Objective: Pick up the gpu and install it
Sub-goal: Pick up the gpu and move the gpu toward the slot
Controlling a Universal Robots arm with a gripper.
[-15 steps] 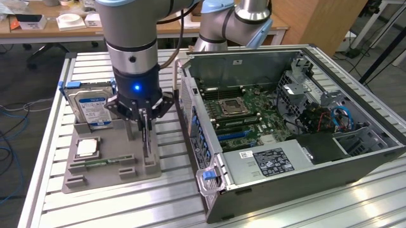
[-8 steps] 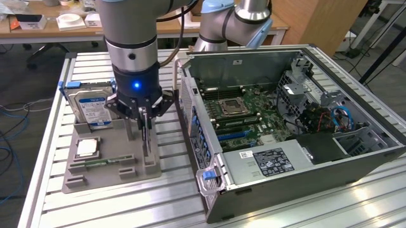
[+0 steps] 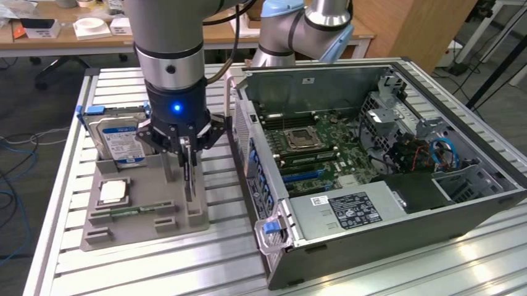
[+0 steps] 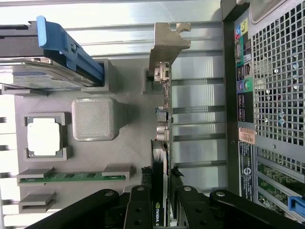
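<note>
**Gripper clamped on the gpu, card lifted out of the holder**

The gpu [image 3: 189,177] hangs in my gripper above the gray holder [image 3: 140,231], on the side of the holder that faces the computer case [image 3: 313,86]. Its silver bracket [image 4: 167,45] is at one end of the card. My gripper [image 3: 189,151] comes from above, and my fingers [image 4: 140,207] press on both faces of the card, so I am grasping the gpu. I judge that the card is already lifted out.

So the step in hand is the pick-up, with the card already lifted. Most of the task is not done: the card is far from the motherboard.

I judge that the lift called for a straight pull upward, because the slot walls were close to the card and a tilted pull could jam it.

On the holder, away from the case, lie the hard drive [image 3: 115,139], a processor chip [image 3: 113,191] and a memory stick [image 3: 132,211].
</note>
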